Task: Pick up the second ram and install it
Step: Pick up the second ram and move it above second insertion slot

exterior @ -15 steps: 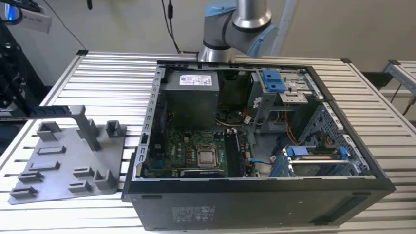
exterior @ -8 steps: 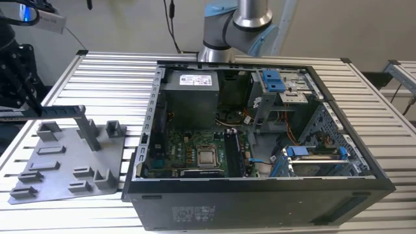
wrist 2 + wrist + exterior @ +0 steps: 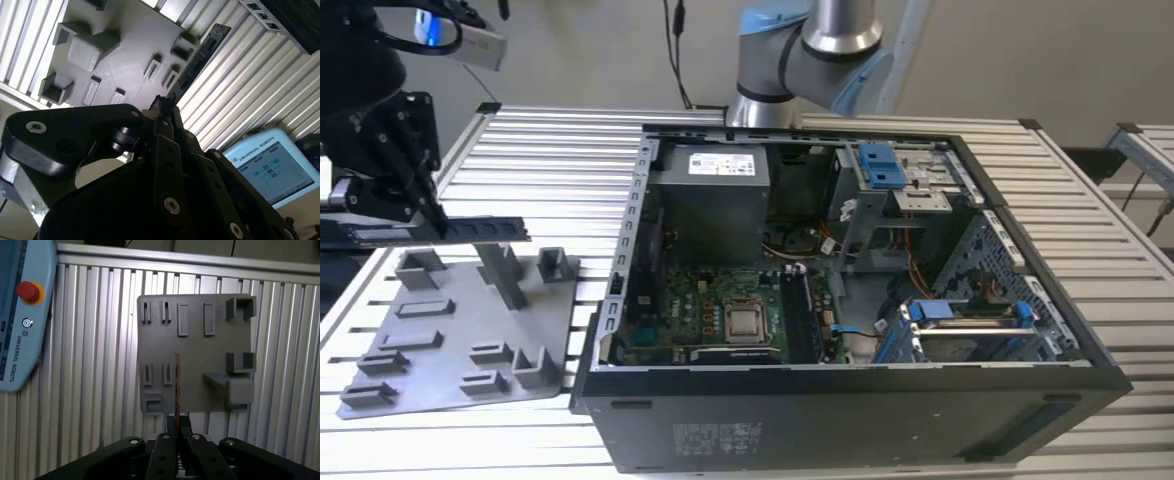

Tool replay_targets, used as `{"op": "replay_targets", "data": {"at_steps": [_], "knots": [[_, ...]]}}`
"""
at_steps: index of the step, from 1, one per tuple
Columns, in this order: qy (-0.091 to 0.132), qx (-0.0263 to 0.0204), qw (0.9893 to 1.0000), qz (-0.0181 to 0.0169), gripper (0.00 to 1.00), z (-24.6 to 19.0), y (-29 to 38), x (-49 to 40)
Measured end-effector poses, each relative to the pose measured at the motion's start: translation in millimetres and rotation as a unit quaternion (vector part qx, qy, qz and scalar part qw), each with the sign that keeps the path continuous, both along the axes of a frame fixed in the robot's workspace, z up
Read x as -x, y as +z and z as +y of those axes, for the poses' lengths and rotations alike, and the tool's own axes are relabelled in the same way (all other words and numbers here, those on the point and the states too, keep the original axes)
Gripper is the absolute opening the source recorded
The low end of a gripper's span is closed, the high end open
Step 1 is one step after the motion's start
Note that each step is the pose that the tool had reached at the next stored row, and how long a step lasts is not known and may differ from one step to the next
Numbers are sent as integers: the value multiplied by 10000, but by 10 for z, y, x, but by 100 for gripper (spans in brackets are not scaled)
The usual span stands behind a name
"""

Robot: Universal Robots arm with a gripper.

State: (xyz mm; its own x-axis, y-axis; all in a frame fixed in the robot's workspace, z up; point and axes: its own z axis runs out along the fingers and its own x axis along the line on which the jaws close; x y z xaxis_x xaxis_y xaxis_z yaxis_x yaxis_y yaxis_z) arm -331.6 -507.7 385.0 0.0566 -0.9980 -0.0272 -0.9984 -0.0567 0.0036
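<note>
Second ram (image 3: 487, 228) was found clamped edge-on in the end effector (image 3: 434, 226), hanging level above the grey fixture tray (image 3: 454, 335) on the slatted desk (image 3: 547, 140), outside the open computer case (image 3: 854, 430) and apart from its green motherboard (image 3: 700, 300). In judgement, a sound carry would require a firm grip, the stick kept level, and clearance over the tray's upright posts.

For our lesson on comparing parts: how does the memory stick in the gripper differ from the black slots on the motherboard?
The second ram is held by the gripper above the grey tray, outside the case; the black slots sit fixed on the green motherboard inside it. The second ram lies left to right across the exterior view; the black slots run far to near. Both are long, narrow and dark.
</note>
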Motion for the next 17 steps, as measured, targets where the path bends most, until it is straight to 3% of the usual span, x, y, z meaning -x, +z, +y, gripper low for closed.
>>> {"op": "replay_targets", "data": {"at_steps": [17], "knots": [[0, 0, 10000, 1, 14, 0, 0, -583]]}}
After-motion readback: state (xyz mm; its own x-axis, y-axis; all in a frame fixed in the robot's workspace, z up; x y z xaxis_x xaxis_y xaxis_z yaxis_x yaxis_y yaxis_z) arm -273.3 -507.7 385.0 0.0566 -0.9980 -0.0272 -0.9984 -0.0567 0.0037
